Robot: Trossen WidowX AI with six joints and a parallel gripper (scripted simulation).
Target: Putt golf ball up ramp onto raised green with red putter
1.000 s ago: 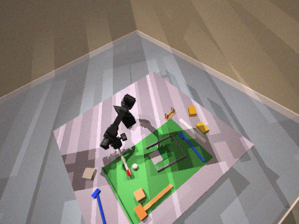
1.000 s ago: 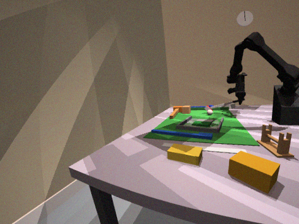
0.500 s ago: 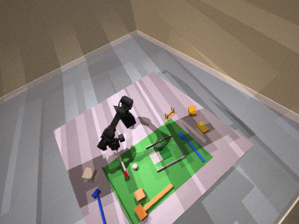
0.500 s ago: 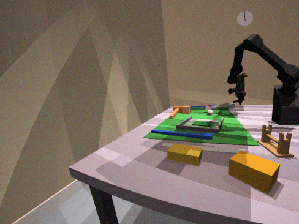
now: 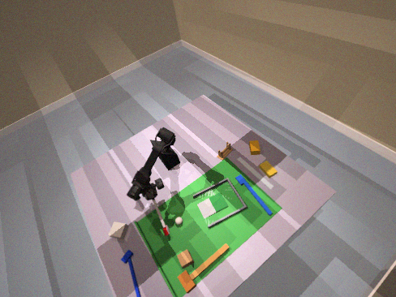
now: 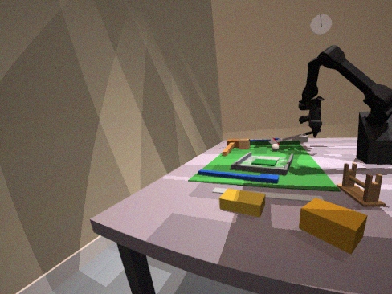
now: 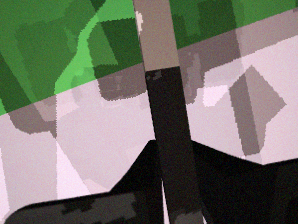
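My gripper (image 5: 152,197) (image 6: 316,134) (image 7: 165,144) is shut on the red putter's dark grip. The putter's pale shaft (image 5: 159,212) (image 7: 157,35) slants down and its red head (image 5: 165,231) (image 6: 274,140) is low over the left part of the mat. The head is out of the wrist view. The white golf ball (image 5: 178,221) (image 6: 275,147) sits on the mat beside the head, on the ramp side, with a small gap in the top view. The white ramp (image 5: 206,208) leads to the raised green (image 5: 219,203) (image 6: 265,161), inside grey rails (image 5: 227,217) (image 6: 261,169).
A blue club (image 5: 257,199) (image 6: 238,176) lies beyond the rails; another blue club (image 5: 132,273) lies left of the mat. An orange club (image 5: 211,260) and a tan block (image 5: 185,258) are near the front. A wooden stand (image 5: 224,152) (image 6: 359,189) and yellow blocks stand beyond the mat; a pale block (image 5: 118,230) is left.
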